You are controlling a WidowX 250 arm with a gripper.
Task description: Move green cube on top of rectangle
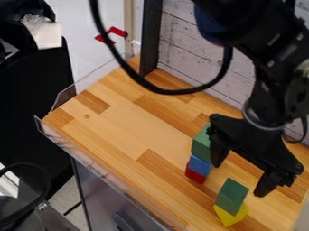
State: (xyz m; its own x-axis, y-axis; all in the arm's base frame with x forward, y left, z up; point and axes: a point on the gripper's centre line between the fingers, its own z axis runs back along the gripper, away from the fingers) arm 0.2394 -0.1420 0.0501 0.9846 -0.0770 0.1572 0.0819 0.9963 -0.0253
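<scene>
I have the gripper hanging over the right-hand part of the counter, fingers wide apart with nothing seen between them; that spread would suit straddling a block before closing on it. Two green pieces are up on other blocks, and I can't say for certain which one the task calls the cube. The upper green block sits on the blue block, itself on the red block, a column that puts the green at an easy height to take from above. One finger overlaps its side in my view; whether they touch, I can't tell. The lower green block leans across my view on the yellow block, close to the counter's near corner. If the upper green's long face makes it the rectangle, I judge the lower green is my cube and the upper one is its landing place. I'd line up squarely before closing, since a sideways nudge could topple the column, and lower gently, as the yellow support looks narrow.
</scene>
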